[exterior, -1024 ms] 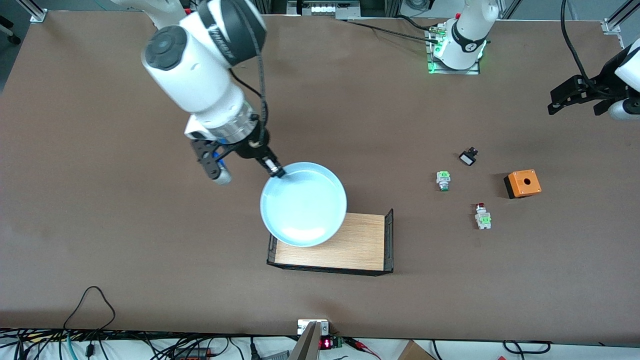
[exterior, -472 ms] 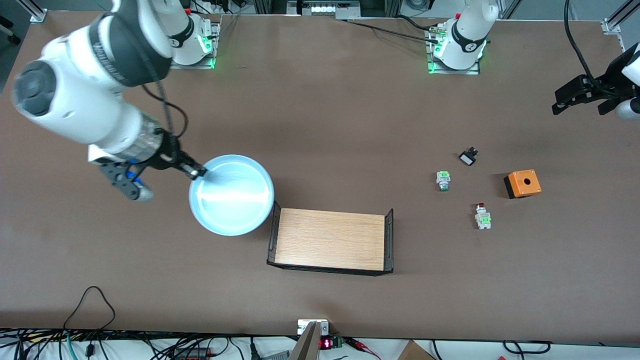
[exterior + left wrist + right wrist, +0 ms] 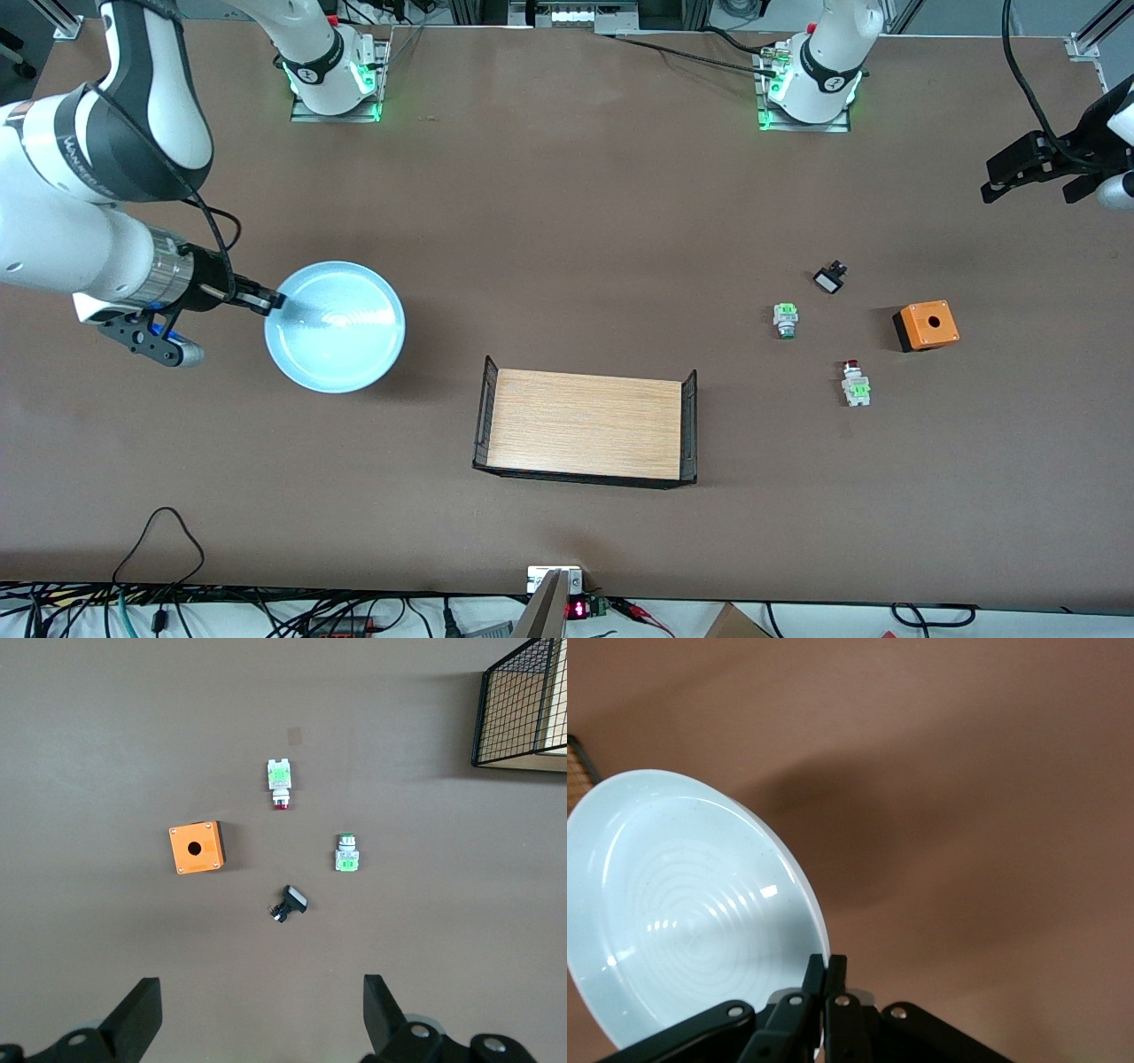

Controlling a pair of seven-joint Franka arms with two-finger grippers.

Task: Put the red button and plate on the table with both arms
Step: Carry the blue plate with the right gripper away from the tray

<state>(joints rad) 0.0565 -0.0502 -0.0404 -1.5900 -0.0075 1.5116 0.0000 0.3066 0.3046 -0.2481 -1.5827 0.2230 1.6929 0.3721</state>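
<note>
Pale-blue plate [image 3: 337,328] held aloft, red button [image 3: 854,383] on table [image 3: 567,221]

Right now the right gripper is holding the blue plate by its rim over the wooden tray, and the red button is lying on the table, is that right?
Not quite. The right gripper does hold the plate by its rim, but over bare table toward the right arm's end, not over the wooden tray; the front view shows this. The red button does lie on the table.
</note>
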